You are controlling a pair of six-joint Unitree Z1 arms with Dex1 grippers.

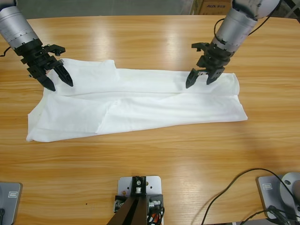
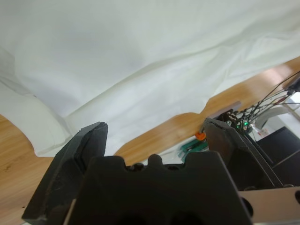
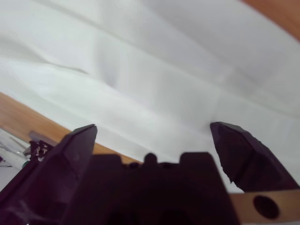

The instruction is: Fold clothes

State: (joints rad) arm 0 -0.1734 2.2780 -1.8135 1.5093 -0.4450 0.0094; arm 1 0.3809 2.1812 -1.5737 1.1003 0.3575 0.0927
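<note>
The white T-shirt (image 1: 140, 105) lies flattened across the middle of the tabletop (image 1: 150, 164), already doubled lengthwise into a long band, its wider end toward the tabletop's left edge and its narrower end toward the right edge.

The left end effector (image 1: 60, 80) hangs over the shirt's far left corner with its jaws spread and nothing between them; in its wrist view the cloth's edge and bare wood show just beyond the tips. The right end effector (image 1: 200, 77) sits over the far edge of the band near its right end, jaws likewise spread and empty.

The risks, as I judge them:
- A pinch may catch only the top layer, so the fold peels open when lifted.
- The left tips stand close to the hem; closing slightly off would grip nothing.
- The two arms hold unlike positions along the band, so lifting together could skew the next fold.
- The loose lower left corner (image 1: 33, 133) could drag and bunch.
</note>
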